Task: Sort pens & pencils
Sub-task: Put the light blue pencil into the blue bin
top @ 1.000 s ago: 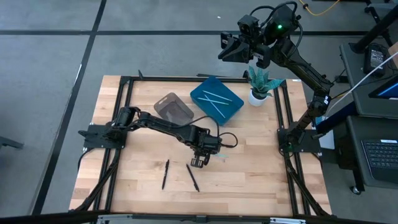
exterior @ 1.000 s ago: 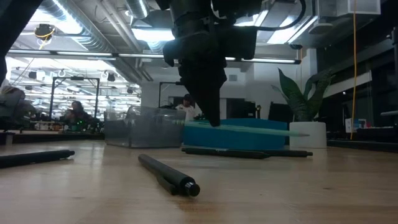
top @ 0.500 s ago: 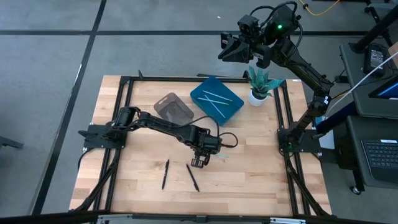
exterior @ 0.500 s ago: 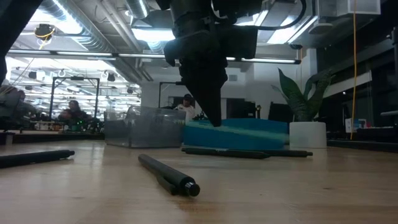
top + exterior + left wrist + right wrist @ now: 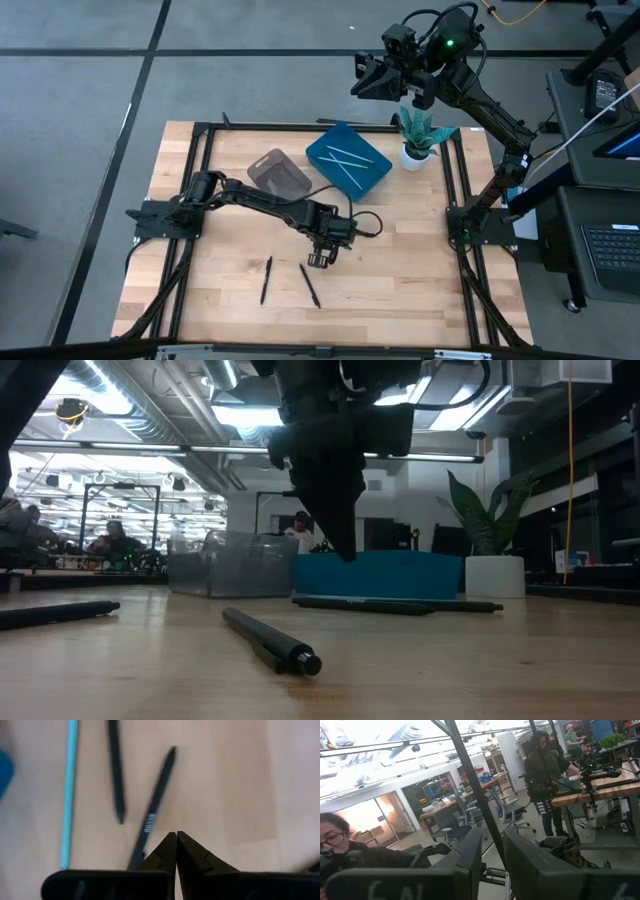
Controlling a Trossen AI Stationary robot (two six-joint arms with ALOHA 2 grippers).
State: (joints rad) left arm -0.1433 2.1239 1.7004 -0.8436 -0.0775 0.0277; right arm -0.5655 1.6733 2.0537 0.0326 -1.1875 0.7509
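My left gripper (image 5: 318, 261) hangs pinched shut and empty over the desk (image 5: 420, 280), black pens (image 5: 309, 284) just beside it; descending shut could knock them away.

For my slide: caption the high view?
Left gripper shut above black sticks; blue tray holds three light ones.
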